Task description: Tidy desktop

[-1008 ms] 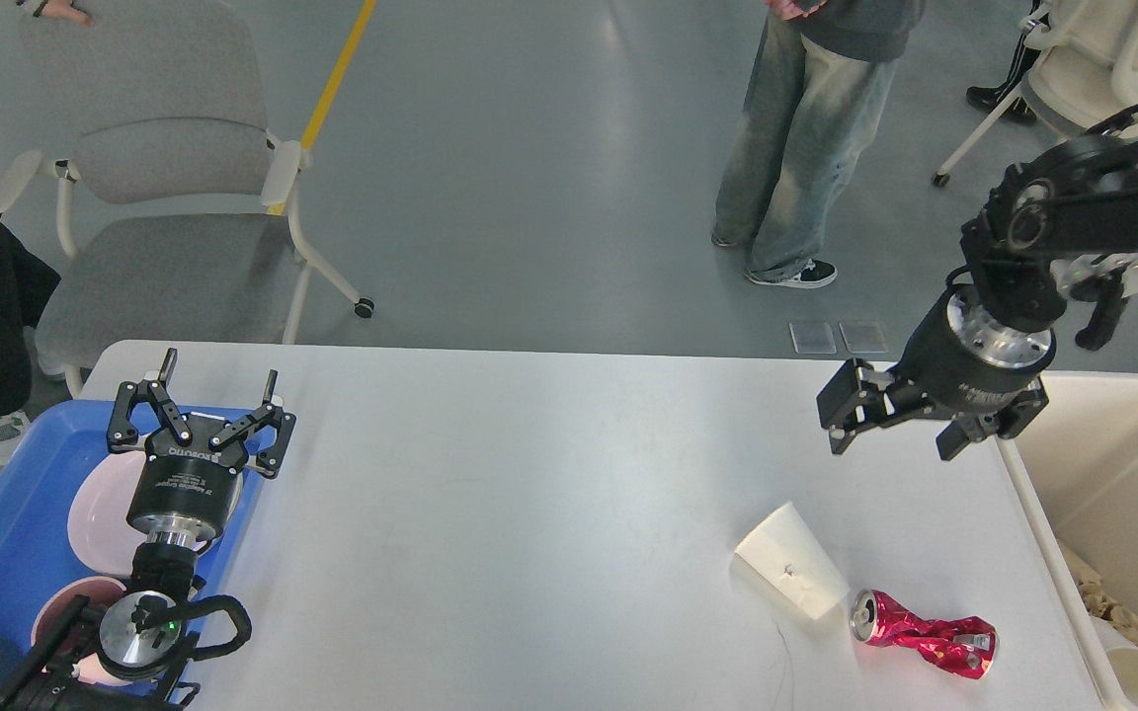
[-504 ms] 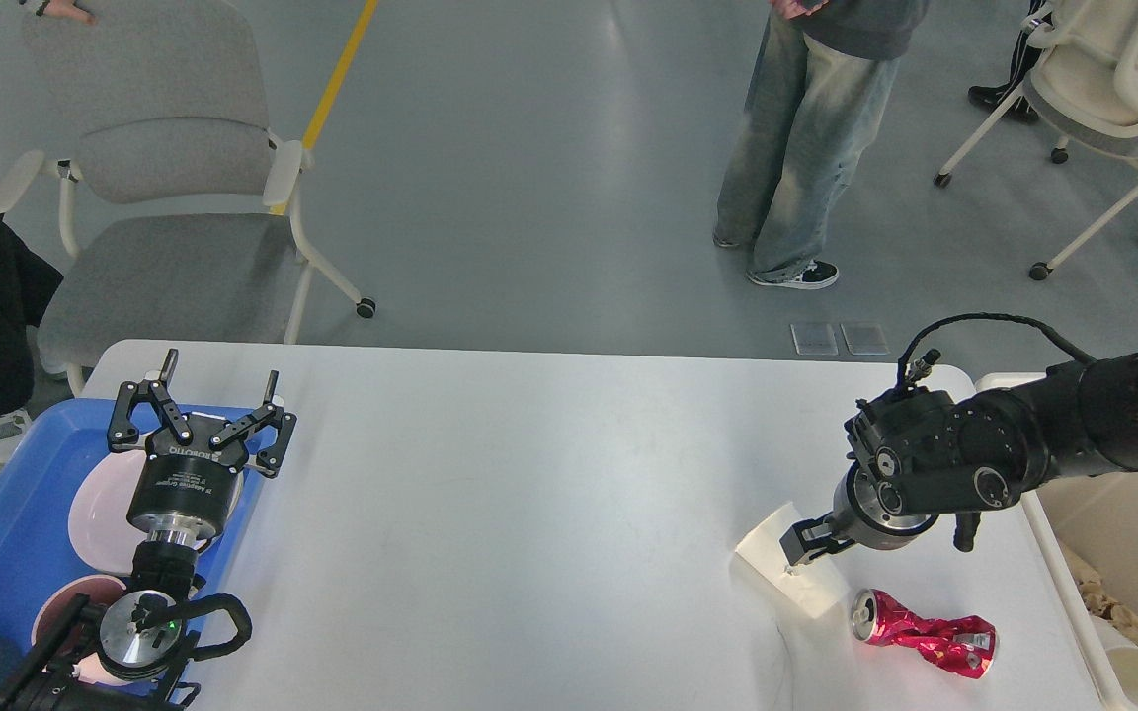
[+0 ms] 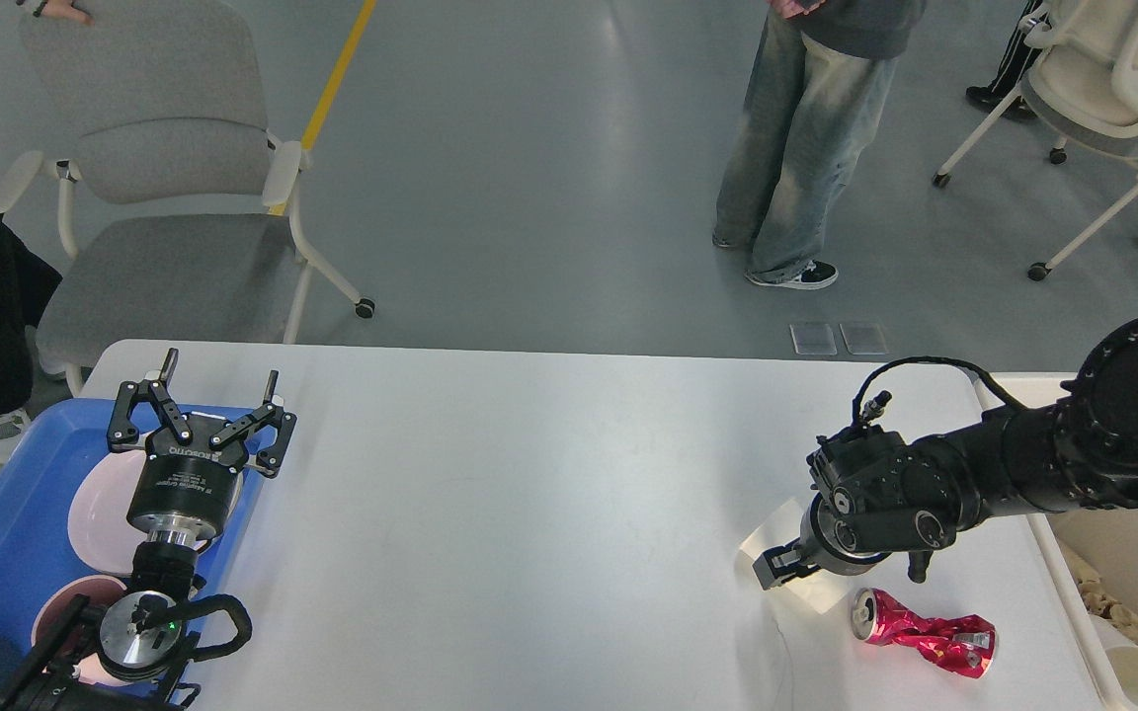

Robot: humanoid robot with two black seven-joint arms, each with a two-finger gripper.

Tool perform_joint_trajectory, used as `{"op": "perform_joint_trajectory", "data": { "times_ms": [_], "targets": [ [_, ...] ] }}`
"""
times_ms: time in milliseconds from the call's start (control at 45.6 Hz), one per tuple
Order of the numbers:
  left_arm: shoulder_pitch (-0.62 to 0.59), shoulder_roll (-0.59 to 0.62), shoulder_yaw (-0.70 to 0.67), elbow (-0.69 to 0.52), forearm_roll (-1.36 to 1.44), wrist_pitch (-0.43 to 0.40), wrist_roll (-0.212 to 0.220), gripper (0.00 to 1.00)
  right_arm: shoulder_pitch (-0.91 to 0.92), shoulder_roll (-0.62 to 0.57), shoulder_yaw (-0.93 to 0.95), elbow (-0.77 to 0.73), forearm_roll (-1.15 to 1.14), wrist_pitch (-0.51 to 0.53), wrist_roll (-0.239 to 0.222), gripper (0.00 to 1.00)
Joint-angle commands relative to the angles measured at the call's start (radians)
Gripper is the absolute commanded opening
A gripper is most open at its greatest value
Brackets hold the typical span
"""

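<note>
Grey flooring and office chairs (image 3: 164, 197) frame the white bench (image 3: 529, 513), its long axis running left to right across the view. At its left end a blue tray (image 3: 6, 533) holds pink dishes (image 3: 100, 513) beneath the left hand (image 3: 203, 400), fingers spread and empty. A cream bin (image 3: 1122, 583) on the right holds crumpled paper. The right hand (image 3: 776, 568) presses onto a white paper cup (image 3: 776, 533) beside a crushed red can (image 3: 925, 632); its grip cannot be made out.

- Desktop (image 3: 529, 494): large white rectangular tabletop, rounded corners, smooth matte finish, lying flat.
- Position: spreads beneath both pincers; the left gripper (image 3: 203, 410) stands over its left edge, the right gripper (image 3: 774, 571) low over its right part.
</note>
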Motion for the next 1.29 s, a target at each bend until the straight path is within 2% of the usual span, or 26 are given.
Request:
{"op": "perform_joint_trajectory", "data": {
  "times_ms": [0,263,460,526,657,789,876,986,1051,1183,1271],
  "targets": [
    [0.0,-0.001,0.0,0.0,0.0,0.0,0.0,0.96,-0.026,0.008,0.001,-0.011,0.001,-0.002,0.0,0.95],
    [0.0,0.001,0.0,0.0,0.0,0.0,0.0,0.96,-0.07,0.021,0.003,-0.053,0.011,-0.071,-0.002,0.94],
    [0.0,-0.001,0.0,0.0,0.0,0.002,0.0,0.96,-0.07,0.019,0.004,-0.054,0.013,-0.082,-0.003,0.88],
    [0.0,0.001,0.0,0.0,-0.002,0.0,0.0,0.96,-0.07,0.019,0.009,-0.054,0.016,-0.09,-0.003,0.82],
    [0.0,-0.001,0.0,0.0,0.0,0.0,0.0,0.96,-0.072,0.021,0.012,-0.054,0.039,-0.111,-0.003,0.81],
    [0.0,0.001,0.0,0.0,0.0,0.0,0.0,0.96,-0.07,0.027,0.016,-0.059,0.077,-0.116,-0.005,0.66],
    [0.0,0.001,0.0,0.0,0.0,0.0,0.0,0.96,-0.064,0.025,0.018,-0.059,0.111,-0.114,-0.005,0.44],
    [0.0,0.001,0.0,0.0,0.0,0.0,0.0,0.96,-0.053,0.016,0.018,-0.056,0.163,-0.114,-0.005,0.23],
    [0.0,0.001,0.0,0.0,0.0,0.0,0.0,0.96,-0.029,0.008,0.001,-0.051,0.253,-0.102,-0.005,0.0],
    [0.0,0.001,0.0,0.0,0.0,0.0,0.0,0.96,0.026,-0.018,-0.011,-0.042,0.375,-0.09,-0.006,0.0],
    [0.0,-0.001,0.0,0.0,0.0,0.0,0.0,0.96,0.12,-0.056,-0.042,0.03,0.464,-0.021,-0.002,0.0]
  ]
}}
